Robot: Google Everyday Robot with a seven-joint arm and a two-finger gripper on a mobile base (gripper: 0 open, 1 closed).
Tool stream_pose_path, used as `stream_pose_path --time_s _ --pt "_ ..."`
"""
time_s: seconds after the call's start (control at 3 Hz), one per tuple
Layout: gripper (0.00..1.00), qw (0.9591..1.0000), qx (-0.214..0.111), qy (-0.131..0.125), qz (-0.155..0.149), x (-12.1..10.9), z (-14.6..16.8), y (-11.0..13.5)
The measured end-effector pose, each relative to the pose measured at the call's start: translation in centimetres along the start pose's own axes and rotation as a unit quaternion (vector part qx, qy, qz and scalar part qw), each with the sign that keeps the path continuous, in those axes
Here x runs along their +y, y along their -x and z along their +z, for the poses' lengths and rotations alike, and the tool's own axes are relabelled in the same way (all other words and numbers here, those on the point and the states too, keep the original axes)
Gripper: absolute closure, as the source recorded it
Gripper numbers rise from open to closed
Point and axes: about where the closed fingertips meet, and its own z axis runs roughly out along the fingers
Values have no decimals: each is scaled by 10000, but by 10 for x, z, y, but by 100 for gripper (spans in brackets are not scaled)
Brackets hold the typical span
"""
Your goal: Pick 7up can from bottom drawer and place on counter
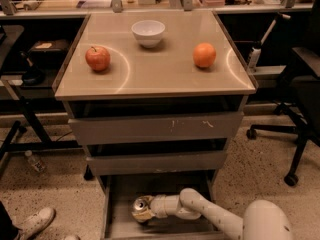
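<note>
The 7up can (pixel 141 205) stands in the open bottom drawer (pixel 120 194), near its middle front, with its shiny lid showing. My gripper (pixel 148 212) is down inside the drawer, reaching in from the right, and sits right against the can's right side. The white arm (pixel 210 218) runs from the lower right corner to it. The tan counter (pixel 155 66) is above, at the top of the cabinet.
On the counter are a red apple (pixel 97 58), a white bowl (pixel 148 33) and an orange (pixel 204 55). Two closed grey drawer fronts (pixel 155 128) overhang the bottom drawer. An office chair (pixel 300 109) stands to the right, and a shoe (pixel 35 221) and a small bottle (pixel 35 161) lie on the floor to the left.
</note>
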Motion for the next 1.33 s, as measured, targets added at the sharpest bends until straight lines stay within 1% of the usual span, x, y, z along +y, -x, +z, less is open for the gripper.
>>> stream_pose_path --time_s 0.33,0.67,1.0,1.33 --pt "100 9995 -237 -200 66 12 -23 40" --pt "100 9987 -391 -330 -33 28 -47 80" --pt "100 9975 -527 -417 -201 42 -76 123" --pt "100 9970 -527 -353 -452 49 -95 158"
